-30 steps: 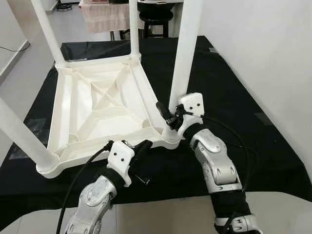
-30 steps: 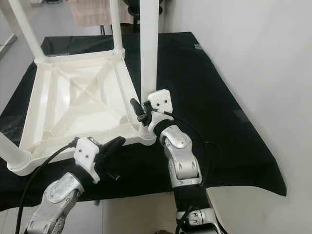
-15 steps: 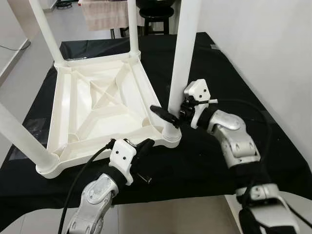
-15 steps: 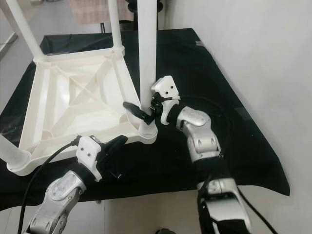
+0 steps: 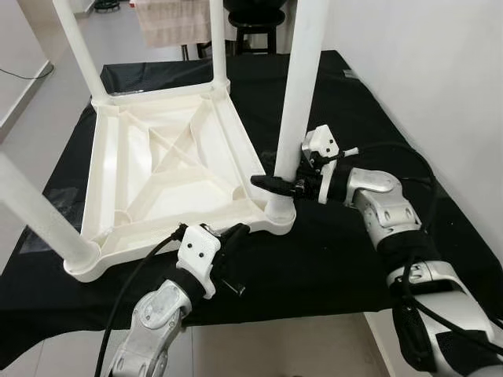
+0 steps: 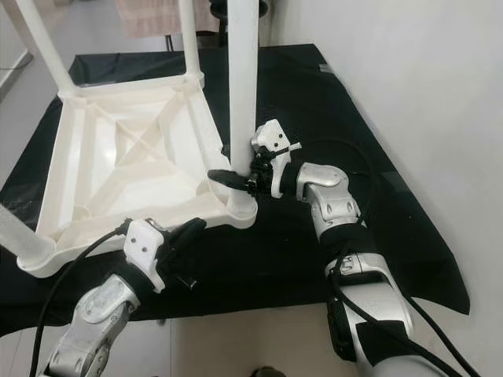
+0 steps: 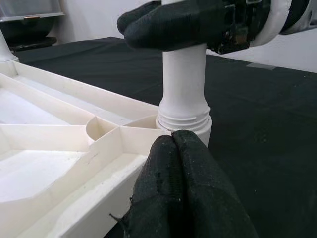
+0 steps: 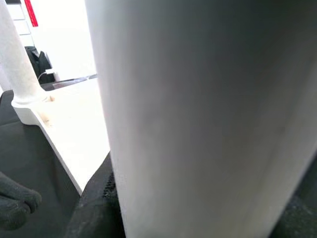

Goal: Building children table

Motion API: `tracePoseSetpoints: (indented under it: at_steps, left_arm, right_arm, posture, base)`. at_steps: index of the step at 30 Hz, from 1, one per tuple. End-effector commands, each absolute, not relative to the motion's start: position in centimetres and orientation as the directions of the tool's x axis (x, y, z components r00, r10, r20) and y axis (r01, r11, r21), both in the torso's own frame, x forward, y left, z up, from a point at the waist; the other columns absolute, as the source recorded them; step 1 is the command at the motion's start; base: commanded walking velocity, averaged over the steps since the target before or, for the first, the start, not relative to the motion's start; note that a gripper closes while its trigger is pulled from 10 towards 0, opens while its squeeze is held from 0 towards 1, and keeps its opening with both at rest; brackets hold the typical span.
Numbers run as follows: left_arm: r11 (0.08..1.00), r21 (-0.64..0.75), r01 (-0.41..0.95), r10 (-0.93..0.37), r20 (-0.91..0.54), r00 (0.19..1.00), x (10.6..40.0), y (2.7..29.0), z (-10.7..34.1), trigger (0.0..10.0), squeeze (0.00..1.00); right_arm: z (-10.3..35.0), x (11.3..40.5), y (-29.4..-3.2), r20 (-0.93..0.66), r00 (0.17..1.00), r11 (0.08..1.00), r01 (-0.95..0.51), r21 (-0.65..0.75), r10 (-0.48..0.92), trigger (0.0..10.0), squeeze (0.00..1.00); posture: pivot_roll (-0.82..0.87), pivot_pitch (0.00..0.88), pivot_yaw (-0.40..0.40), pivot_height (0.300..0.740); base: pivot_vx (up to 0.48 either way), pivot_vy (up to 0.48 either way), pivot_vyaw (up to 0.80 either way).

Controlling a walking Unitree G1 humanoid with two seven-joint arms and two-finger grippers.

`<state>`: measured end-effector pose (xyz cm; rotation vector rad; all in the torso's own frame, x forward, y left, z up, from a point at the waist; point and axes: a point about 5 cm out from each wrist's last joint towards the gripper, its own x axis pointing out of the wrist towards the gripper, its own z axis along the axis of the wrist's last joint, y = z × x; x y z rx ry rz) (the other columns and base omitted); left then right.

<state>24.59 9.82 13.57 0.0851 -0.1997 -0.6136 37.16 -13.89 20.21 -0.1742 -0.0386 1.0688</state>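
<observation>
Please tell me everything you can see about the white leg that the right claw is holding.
The leg is a smooth, round white tube that looks like plastic. It stands upright in the socket at the near right corner of the upturned white tabletop, which lies on a black cloth. Its foot widens into a ribbed collar at the socket. The right claw is shut on it just above the collar. The left claw, shut, rests against the tabletop's rim close by.

One white tabletop lies upside down on one black-covered surface. Four white legs stand from its corners: near right, near left, far left, far right. Two tools: the left tool and the right tool. One dark stool stands behind
</observation>
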Motion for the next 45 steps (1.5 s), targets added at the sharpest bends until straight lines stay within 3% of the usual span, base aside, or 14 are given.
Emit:
tracePoseSetpoints:
  at_steps: [1,9,11,24,25,26,27,28,29,31,32,33,35,45]
  left_arm:
    - [0.812,0.146,0.565,-0.582,0.154,0.798,24.4,9.8,13.4,10.0,0.00]
    - [0.813,0.146,0.564,-0.582,0.155,0.799,24.4,9.8,13.4,10.0,0.00]
    - [0.814,0.147,0.563,-0.581,0.155,0.799,24.4,10.0,13.4,10.0,0.00]
    - [0.813,0.158,0.561,-0.581,0.155,0.799,24.6,10.0,13.5,10.0,0.00]
    - [0.815,0.160,0.557,-0.578,0.156,0.801,24.6,10.0,13.5,10.0,0.00]
    - [0.815,0.160,0.557,-0.578,0.156,0.801,24.6,10.0,13.5,10.0,0.00]
    - [0.815,0.159,0.557,-0.578,0.157,0.801,24.6,10.0,13.5,10.0,0.00]
    - [0.815,0.159,0.557,-0.578,0.157,0.801,24.6,10.0,13.5,10.0,0.00]
    - [0.815,0.157,0.558,-0.579,0.157,0.800,24.6,10.0,13.5,10.0,0.00]
    - [0.814,0.156,0.559,-0.579,0.157,0.800,24.6,10.0,13.5,10.0,0.00]
    - [0.813,0.153,0.562,-0.581,0.156,0.799,24.6,10.0,13.5,10.0,0.00]
    - [0.812,0.152,0.563,-0.582,0.156,0.798,24.6,10.0,13.5,10.0,0.00]
    - [0.811,0.150,0.566,-0.584,0.156,0.796,24.6,10.0,13.5,10.0,0.00]
    - [0.811,0.150,0.566,-0.584,0.155,0.797,24.6,9.6,13.4,10.0,0.00]
  right_arm:
    - [19.4,37.2,-14.5,-0.047,0.530,0.518,-0.841,-0.159,0.846,0.0,0.00]
    - [15.9,36.5,-16.5,-0.172,0.752,0.717,-0.659,-0.225,0.637,0.0,0.00]
    - [14.5,36.3,-18.5,-0.168,0.977,0.916,-0.183,-0.357,0.130,0.0,0.00]
    - [14.5,34.2,-10.1,-0.177,0.880,0.842,-0.473,-0.259,0.440,0.0,0.00]
    - [14.6,33.9,-9.5,-0.175,0.876,0.842,-0.480,-0.246,0.449,4.0,0.00]
    - [14.6,33.9,-9.5,-0.175,0.876,0.842,-0.480,-0.246,0.449,4.0,0.00]
    - [14.7,33.6,-8.8,-0.166,0.861,0.827,-0.507,-0.241,0.480,10.0,0.00]
    - [14.7,33.6,-8.8,-0.166,0.861,0.827,-0.507,-0.241,0.480,10.0,0.00]
    - [15.3,33.3,-8.5,-0.138,0.843,0.813,-0.539,-0.222,0.521,10.0,0.64]
    - [15.7,33.0,-8.2,-0.117,0.828,0.801,-0.561,-0.210,0.549,10.0,0.64]
    - [16.9,32.7,-7.9,-0.056,0.742,0.722,-0.664,-0.194,0.668,10.0,1.00]
    - [17.7,32.6,-7.9,-0.021,0.640,0.625,-0.757,-0.192,0.768,10.0,1.00]
    - [18.5,33.2,-8.5,-0.023,0.518,0.498,-0.833,-0.243,0.855,10.0,0.13]
    - [18.5,36.3,-10.9,-0.091,0.503,0.480,-0.856,-0.193,0.860,10.0,0.00]
  posture:
    - [0.03,0.109,-0.019,0.740]
    - [0.02,0.115,-0.027,0.740]
    - [0.01,0.120,-0.025,0.740]
    - [0.02,0.116,-0.023,0.740]
    - [0.02,0.116,-0.023,0.740]
    - [0.02,0.116,-0.023,0.740]
    - [0.02,0.117,-0.023,0.740]
    - [0.02,0.117,-0.023,0.740]
    - [0.02,0.117,-0.024,0.740]
    - [0.02,0.117,-0.024,0.740]
    - [0.01,0.114,-0.021,0.740]
    - [0.01,0.113,-0.021,0.740]
    - [0.02,0.109,-0.024,0.740]
    - [0.03,0.097,-0.033,0.740]
  base:
    - [0.000,0.000,0.00]
    - [0.000,0.000,0.00]
    - [0.000,0.000,0.00]
    - [0.000,0.000,0.00]
    - [0.000,0.000,0.00]
    - [0.000,0.000,0.00]
    - [0.000,0.000,0.00]
    - [0.000,0.000,0.00]
    - [0.000,0.000,0.00]
    - [0.000,0.000,0.00]
    - [0.000,0.000,0.00]
    - [0.000,0.000,0.00]
    - [0.000,0.000,0.00]
    - [0.000,0.000,0.00]
